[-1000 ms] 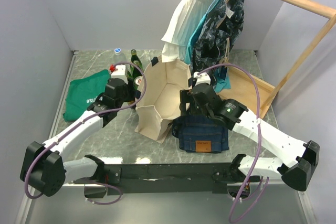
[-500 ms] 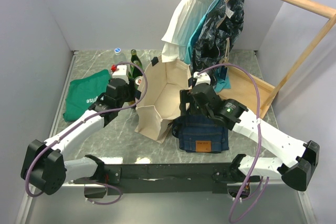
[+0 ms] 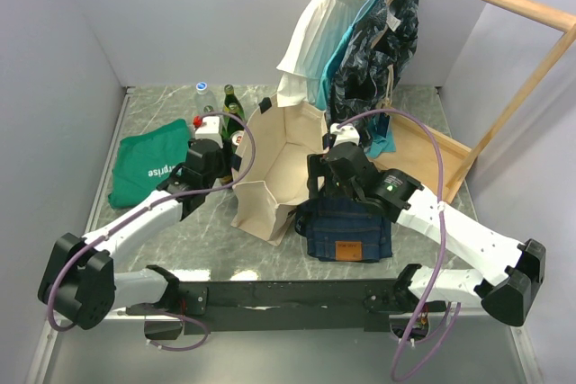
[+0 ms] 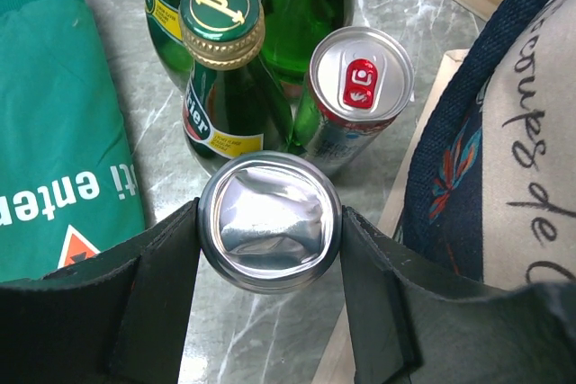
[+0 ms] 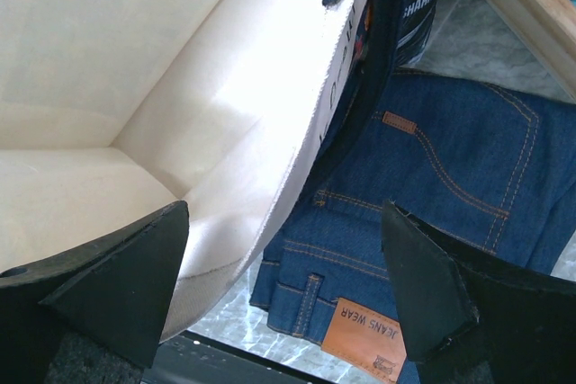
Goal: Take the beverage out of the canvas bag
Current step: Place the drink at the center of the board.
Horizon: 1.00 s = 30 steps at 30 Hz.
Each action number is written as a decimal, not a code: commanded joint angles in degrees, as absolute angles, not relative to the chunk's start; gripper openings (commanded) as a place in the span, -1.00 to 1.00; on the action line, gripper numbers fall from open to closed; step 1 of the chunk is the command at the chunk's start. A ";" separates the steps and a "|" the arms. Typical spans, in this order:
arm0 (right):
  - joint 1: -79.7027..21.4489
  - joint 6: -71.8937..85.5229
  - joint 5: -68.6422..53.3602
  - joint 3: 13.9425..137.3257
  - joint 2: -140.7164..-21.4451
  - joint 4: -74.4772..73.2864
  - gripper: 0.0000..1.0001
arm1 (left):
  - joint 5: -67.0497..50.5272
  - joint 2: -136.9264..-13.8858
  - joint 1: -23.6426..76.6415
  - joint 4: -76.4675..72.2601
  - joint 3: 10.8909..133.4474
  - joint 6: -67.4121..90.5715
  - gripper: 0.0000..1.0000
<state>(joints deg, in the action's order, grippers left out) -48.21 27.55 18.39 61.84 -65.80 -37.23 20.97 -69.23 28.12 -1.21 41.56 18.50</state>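
The cream canvas bag (image 3: 270,177) stands open mid-table, its inside looking empty from above. In the left wrist view my left gripper (image 4: 270,227) is shut on a beverage can (image 4: 270,220), whose silver domed end faces the camera; it hangs above the table just left of the bag's printed wall (image 4: 531,177). From above, the left gripper (image 3: 211,157) sits beside the bag's left side. My right gripper (image 5: 283,222) is open and straddles the bag's right wall (image 5: 270,132), one finger inside, one over the jeans (image 5: 432,195). It holds nothing.
Green glass bottles (image 4: 225,87) and a red-tabbed can (image 4: 360,78) stand just beyond the held can. A green printed cloth (image 3: 148,168) lies left. Folded jeans (image 3: 346,231) lie right of the bag. A wooden clothes rack (image 3: 360,42) with hanging garments stands at the back right.
My left arm has shifted slightly down with the can still gripped. The right arm and the bag have not moved.
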 commanded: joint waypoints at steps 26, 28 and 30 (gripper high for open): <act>-47.90 27.60 19.42 63.11 -64.78 -36.56 0.86 | 24.26 -70.58 28.74 -12.39 40.61 17.75 -0.64; -47.90 27.60 19.60 63.02 -64.69 -36.56 0.86 | 24.34 -70.58 28.83 -12.30 40.61 17.75 -0.60; -47.90 27.68 19.51 63.02 -64.60 -36.56 0.86 | 24.35 -70.75 28.83 -12.22 40.69 17.75 -0.59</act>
<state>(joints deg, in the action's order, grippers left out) -48.21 27.59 18.48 61.84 -65.80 -37.21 23.22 -71.05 28.56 -6.87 39.48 17.72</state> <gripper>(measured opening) 0.928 0.624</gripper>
